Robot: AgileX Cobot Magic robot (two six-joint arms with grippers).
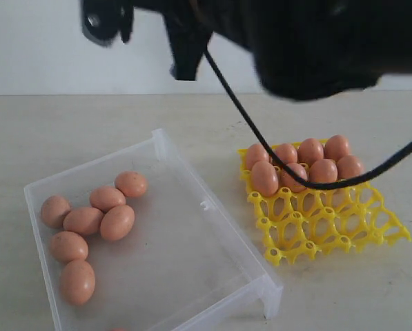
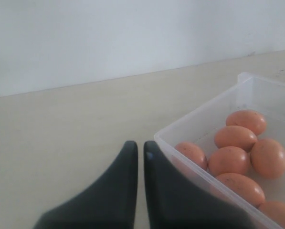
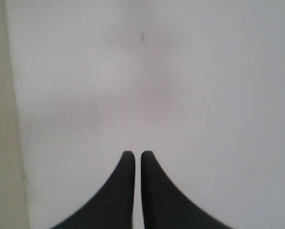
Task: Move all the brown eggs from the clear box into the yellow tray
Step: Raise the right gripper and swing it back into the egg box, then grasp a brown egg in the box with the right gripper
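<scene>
**A:** How did the brown eggs (image 1: 117, 223) look?

**B:** Smooth, oval and pinkish-brown. In the exterior view seven lay loose in the clear box (image 1: 185, 258) at 7 o'clock. They were bunched toward its 9 o'clock wall, and a sliver of another showed at the frame's lower edge. Farther back, at 3 o'clock, eight sat in the yellow tray (image 1: 273, 256) and filled its two far rows. The two near rows of cups were open.

**A:** And the claws?

**B:** The left gripper (image 2: 138, 145) was pinched to a thin slit with nothing between its fingers. Its tips were well above the height of the box's rim and clear of it, though a corner of the rim appeared beside them in the left wrist view. The right gripper (image 3: 137, 155) was drawn together the same way, gripped nothing, and faced a white wall (image 3: 180, 71).

**A:** Edges and room?

**B:** The box floor was bare from its middle to the 3 o'clock wall, where a small clip tab (image 1: 206, 204) sat. A strip of table (image 1: 67, 131) separated box from tray. A black cable (image 1: 247, 117) hung across the tray's eggs. Beyond it, a blurred dark arm (image 1: 316, 41) filled the frame from 12 to 2 o'clock.
</scene>
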